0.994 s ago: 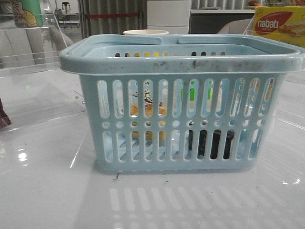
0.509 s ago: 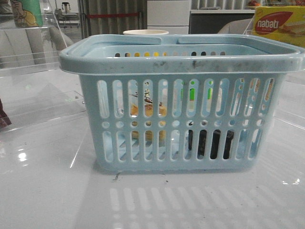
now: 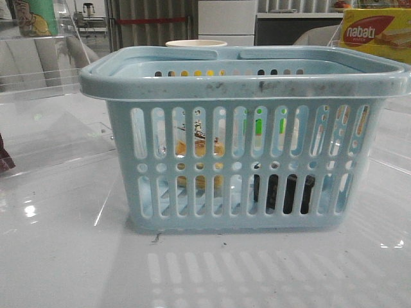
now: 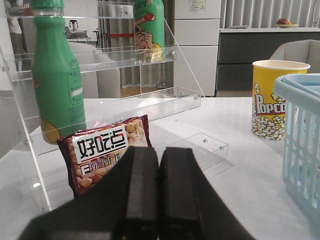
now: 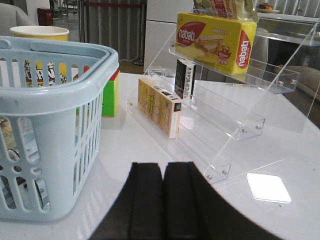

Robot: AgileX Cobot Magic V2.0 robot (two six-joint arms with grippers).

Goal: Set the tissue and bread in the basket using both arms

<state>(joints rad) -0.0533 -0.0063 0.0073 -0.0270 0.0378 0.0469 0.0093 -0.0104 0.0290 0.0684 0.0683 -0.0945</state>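
Resting inside the pale blue basket (image 3: pixel 244 138), the bread (image 3: pixel 200 149) and black tissue pack (image 3: pixel 284 192) are seen through the slots.
Both the left gripper (image 4: pixel 159 192) and right gripper (image 5: pixel 163 200) are pressed together, empty, held outside; the basket could be knocked by a careless retreat.

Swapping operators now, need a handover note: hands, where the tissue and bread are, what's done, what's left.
Left hand: shut, empty, away from the basket, facing the snack packet and the green bottle on the acrylic shelf.
Right hand: shut, empty, beside the basket, facing the nabati box shelf.
Basket: upright on the table.
Bread: inside the basket, seen through the slots on the robot's left side.
Tissue: inside, on the basket floor, robot's right side.
Done: both items are in the basket, both hands clear.
Left: nothing visible for this task; just confirm and end the run.
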